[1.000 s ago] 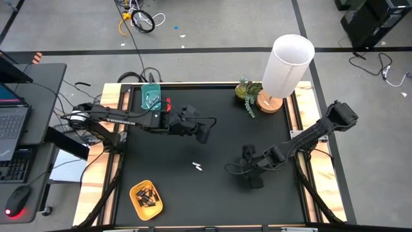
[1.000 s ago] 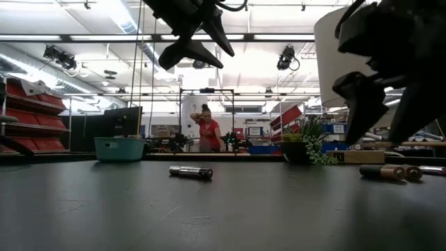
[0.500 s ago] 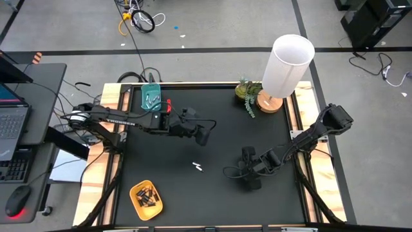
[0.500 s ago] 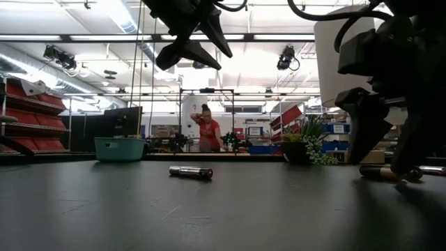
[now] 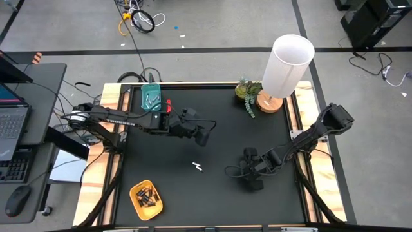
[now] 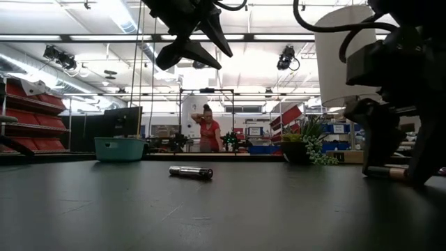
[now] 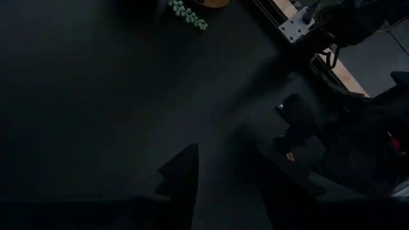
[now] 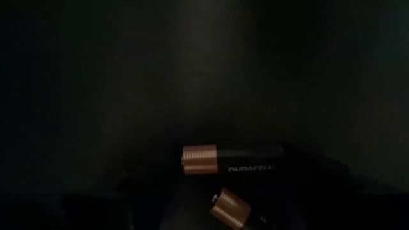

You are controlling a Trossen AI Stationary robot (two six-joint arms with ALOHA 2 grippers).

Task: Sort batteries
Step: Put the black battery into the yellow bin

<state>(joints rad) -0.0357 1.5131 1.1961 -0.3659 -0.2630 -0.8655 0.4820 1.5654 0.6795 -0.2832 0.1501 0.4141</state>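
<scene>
Right gripper point(image 5: 252, 177) has dropped to the mat lower right of centre, jaws spread wide, straddling two dark copper-ended batteries point(image 8: 230, 167); nearer one lies crosswise to its reach. Left gripper point(image 5: 203, 135) hangs mid-table, half open, empty. Pale batteries point(image 5: 198, 167) lie between both arms.

mat centre point(image 5: 193, 193) – open | lamp point(image 5: 286, 67), plant point(image 5: 246, 93) – block far-right corner

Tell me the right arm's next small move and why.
Probably lower and close: the right end effector hangs open right over two copper-ended batteries lying on the black table, fingers near table level. The left end effector waits raised.
</scene>
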